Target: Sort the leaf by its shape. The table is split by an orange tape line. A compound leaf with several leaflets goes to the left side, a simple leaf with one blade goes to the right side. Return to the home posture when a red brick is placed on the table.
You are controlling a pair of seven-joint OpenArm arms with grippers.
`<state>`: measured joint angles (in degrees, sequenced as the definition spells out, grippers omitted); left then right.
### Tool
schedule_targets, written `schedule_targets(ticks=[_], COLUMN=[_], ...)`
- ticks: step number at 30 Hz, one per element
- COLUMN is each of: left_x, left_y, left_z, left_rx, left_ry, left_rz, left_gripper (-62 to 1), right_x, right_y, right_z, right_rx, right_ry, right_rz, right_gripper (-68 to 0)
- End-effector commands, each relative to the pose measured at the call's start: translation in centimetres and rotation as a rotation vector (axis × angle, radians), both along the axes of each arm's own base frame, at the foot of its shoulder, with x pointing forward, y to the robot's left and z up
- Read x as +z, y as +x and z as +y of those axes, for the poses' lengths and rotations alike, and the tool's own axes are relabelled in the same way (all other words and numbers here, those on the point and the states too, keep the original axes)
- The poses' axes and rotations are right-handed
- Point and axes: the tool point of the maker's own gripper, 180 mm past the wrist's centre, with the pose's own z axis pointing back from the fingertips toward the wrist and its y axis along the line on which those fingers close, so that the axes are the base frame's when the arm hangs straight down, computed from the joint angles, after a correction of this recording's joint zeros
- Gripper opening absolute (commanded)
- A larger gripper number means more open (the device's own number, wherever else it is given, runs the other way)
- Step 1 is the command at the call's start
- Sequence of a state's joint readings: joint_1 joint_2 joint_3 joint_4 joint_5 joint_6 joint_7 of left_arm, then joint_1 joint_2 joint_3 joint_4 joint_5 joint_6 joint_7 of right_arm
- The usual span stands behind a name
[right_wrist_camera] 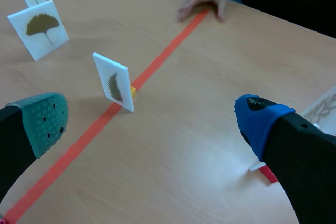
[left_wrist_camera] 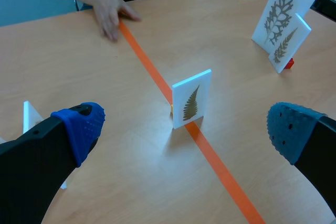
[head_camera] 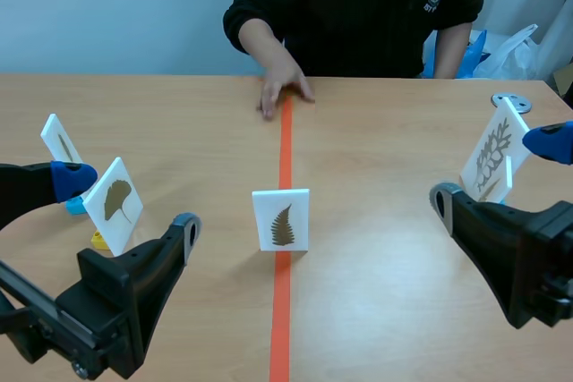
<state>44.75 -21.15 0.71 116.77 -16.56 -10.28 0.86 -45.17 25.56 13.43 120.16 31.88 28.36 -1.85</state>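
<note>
A white card with a fern-like compound leaf (head_camera: 281, 219) stands upright on the orange tape line (head_camera: 282, 310) at mid-table, on a small yellow base (right_wrist_camera: 133, 91). My left gripper (left_wrist_camera: 185, 129) is open, low at the near left, with the card (left_wrist_camera: 191, 99) ahead of it between its fingers' lines but well apart. My right gripper (right_wrist_camera: 152, 121) is open at the near right, and the card (right_wrist_camera: 114, 82) stands ahead of it toward its green-padded finger (right_wrist_camera: 47, 121). Neither gripper holds anything.
On the left stand a ginkgo-leaf card (head_camera: 116, 203) and a narrow-leaf card (head_camera: 61, 140). On the right stand two cards with compound leaves (left_wrist_camera: 281, 17) over a small red base (left_wrist_camera: 288, 64). A person's hand (head_camera: 282, 87) rests on the tape's far end. A metal disc (head_camera: 510, 101) lies far right.
</note>
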Motion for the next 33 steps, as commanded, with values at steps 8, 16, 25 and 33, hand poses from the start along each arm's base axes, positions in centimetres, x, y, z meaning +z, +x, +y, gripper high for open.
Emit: schedule_targets(ticks=[8, 16, 25, 33], left_x=[0.7, 0.7, 0.8, 0.8], left_y=[0.2, 0.2, 0.2, 0.2], left_z=[0.0, 0.0, 0.0, 0.0], left_rx=[0.001, 0.002, 0.002, 0.002], left_ry=[-0.012, -0.012, -0.014, -0.014], left_rz=[-0.025, -0.025, -0.027, -0.027], left_gripper=[1.4, 1.4, 1.4, 1.4], right_x=[-2.0, -6.7, -10.8, -13.6], right_y=[2.9, 5.1, 7.6, 9.5], right_z=[-0.8, 1.7, 5.2, 10.0], right_rx=[-0.021, 0.057, 0.145, 0.222], right_ry=[0.017, 0.004, -0.063, -0.061], right_rz=[-0.01, 0.037, 0.036, 0.039], right_gripper=[-0.8, -0.8, -0.8, -1.1])
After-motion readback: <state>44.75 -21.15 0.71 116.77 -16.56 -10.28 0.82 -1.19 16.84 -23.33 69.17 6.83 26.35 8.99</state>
